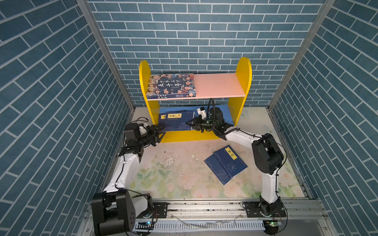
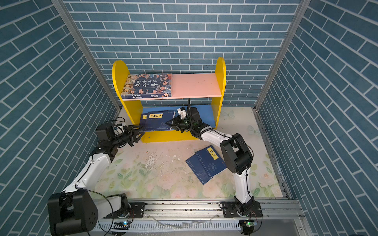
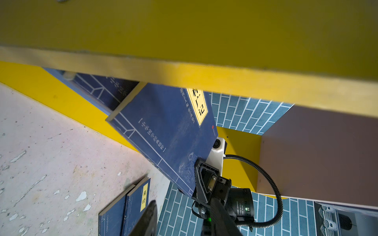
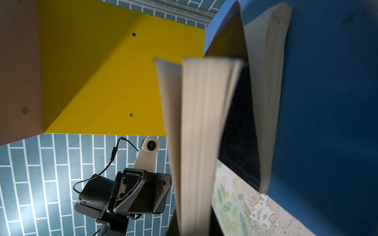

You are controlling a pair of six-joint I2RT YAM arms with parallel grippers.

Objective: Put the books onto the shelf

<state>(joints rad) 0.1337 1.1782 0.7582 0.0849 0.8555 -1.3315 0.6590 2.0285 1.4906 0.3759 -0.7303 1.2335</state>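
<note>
The shelf (image 1: 243,81) stands at the back of the table (image 1: 173,175). A thick book (image 1: 171,84) lies on its upper board (image 1: 218,85), at the left end. Below, on the lower board (image 1: 228,112), the top thin book (image 1: 178,121) lies partly over the bottom thin book (image 1: 162,120), with the right gripper (image 1: 189,123) at its right edge. A pair of thin books (image 1: 227,163) lies overlapping on the table, in front, to the right.

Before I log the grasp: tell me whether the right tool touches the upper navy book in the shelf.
Touching. The left wrist view shows the right tool clamped on the corner of the upper navy book, with one finger lying on its cover.
</note>
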